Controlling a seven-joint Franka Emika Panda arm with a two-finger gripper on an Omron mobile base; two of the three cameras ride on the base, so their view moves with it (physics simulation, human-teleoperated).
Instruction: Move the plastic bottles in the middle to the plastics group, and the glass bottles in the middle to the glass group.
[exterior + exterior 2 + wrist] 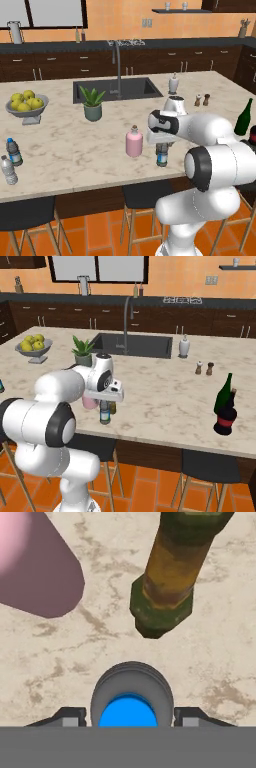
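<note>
Where the counter [75, 150] meets its near edge, left to right: pink bottle [134, 142], then water bottle [161, 154] under the gripper [132, 719], straddled by its fingers, grip uncertain. Amber bottle [170, 577] stands just beyond; wine bottle [223, 393] far right.

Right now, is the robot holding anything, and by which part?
Cannot be told. The gripper straddles the top of the small water bottle, fingertips either side of its blue cap.
</note>
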